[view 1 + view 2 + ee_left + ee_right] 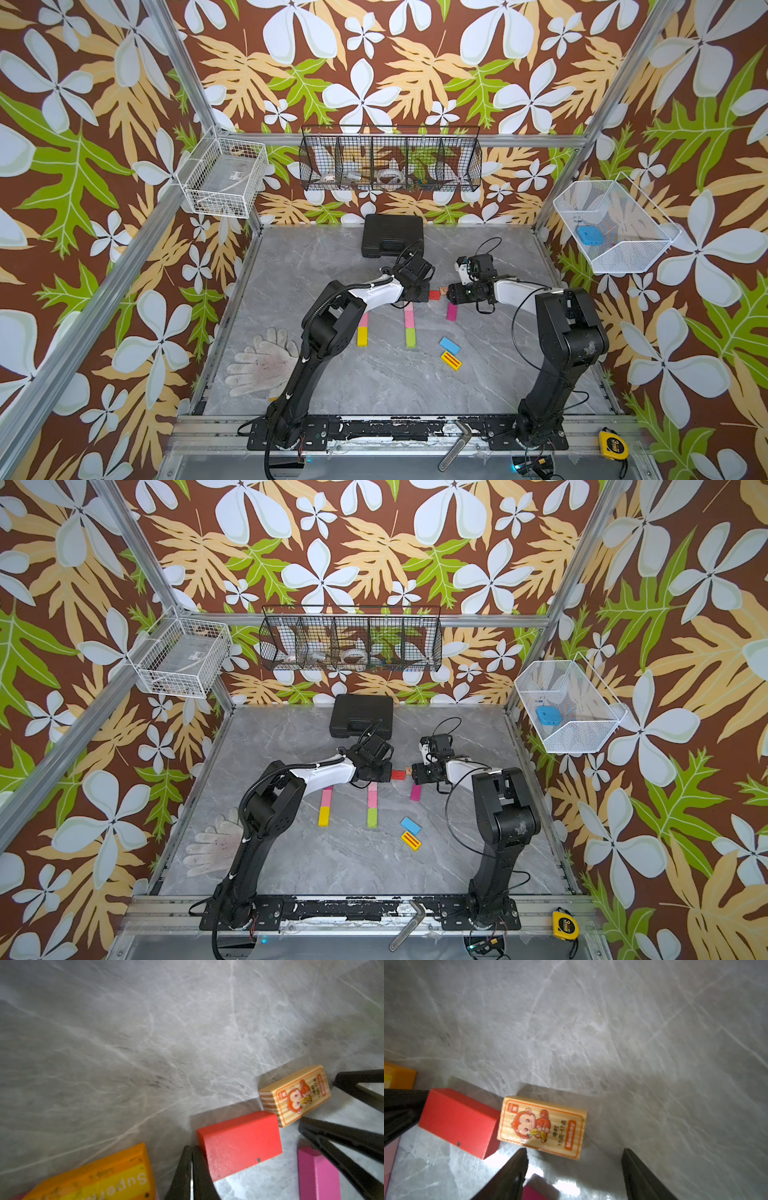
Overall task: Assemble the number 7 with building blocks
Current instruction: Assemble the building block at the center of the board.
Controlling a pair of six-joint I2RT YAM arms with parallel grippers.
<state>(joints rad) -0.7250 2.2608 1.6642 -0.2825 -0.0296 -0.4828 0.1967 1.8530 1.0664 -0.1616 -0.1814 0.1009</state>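
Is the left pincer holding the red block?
No, the left pincer is shut on nothing, its tip beside the red block.

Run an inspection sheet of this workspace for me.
Surface: grey marble-look tabletop, no spills seen.
Job's things: red block touching monkey-print block; magenta block, blue block, striped yellow block lying apart.
Clutter: black case, work gloves.
Grippers: left gripper shut beside the red block; right gripper open, empty.
Cables: black cable arcing over the left arm.
Surroundings: wire baskets on floral walls; tape measure at the front.
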